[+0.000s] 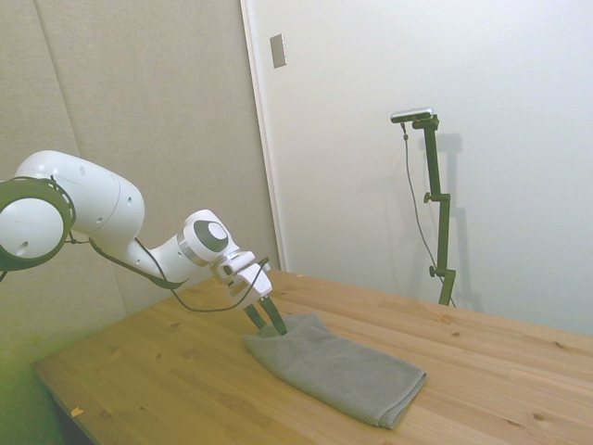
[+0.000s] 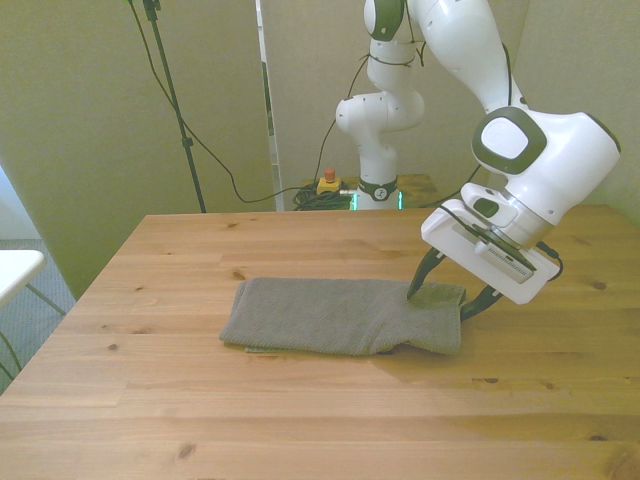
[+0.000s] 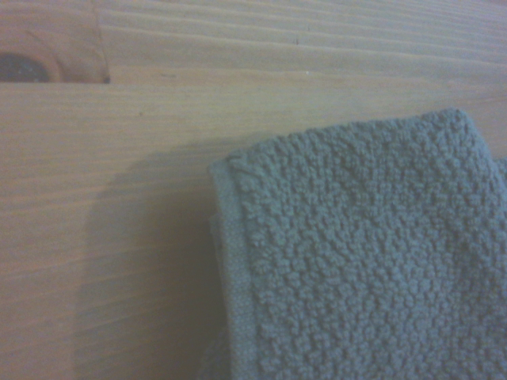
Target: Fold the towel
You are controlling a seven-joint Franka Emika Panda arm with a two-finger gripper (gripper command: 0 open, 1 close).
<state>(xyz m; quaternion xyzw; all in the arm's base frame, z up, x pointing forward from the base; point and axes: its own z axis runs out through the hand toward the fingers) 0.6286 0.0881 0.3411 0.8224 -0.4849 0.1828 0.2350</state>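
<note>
Front view, left to right. Bench (image 2: 150, 400): pale wood planks with knots, bare at the front view's left. Towel (image 2: 340, 316): plain grey terry, lying flat near mid-bench as a long folded strip running across the view, its layers doubled, with a lower layer peeking out along the near edge at the front view's left end. Gripper (image 2: 445, 298): at the towel's end toward the front view's right, tilted down, dark fingers spread apart and straddling that end, one fingertip (image 2: 414, 292) at the far edge, the other at the outer corner. Tips are at cloth level; whether they press into it or pinch any of it, cannot tell. Nothing lifted.

Side view: arm comes in low, gripper (image 1: 269, 326) at the towel's (image 1: 343, 369) far end, the two fingers parted in a narrow V with tips at the cloth's edge.

Wrist view: a towel (image 3: 356, 261) corner close up, nubbly weave, hemmed border, lying flat on bench (image 3: 103, 158) wood grain.
</note>
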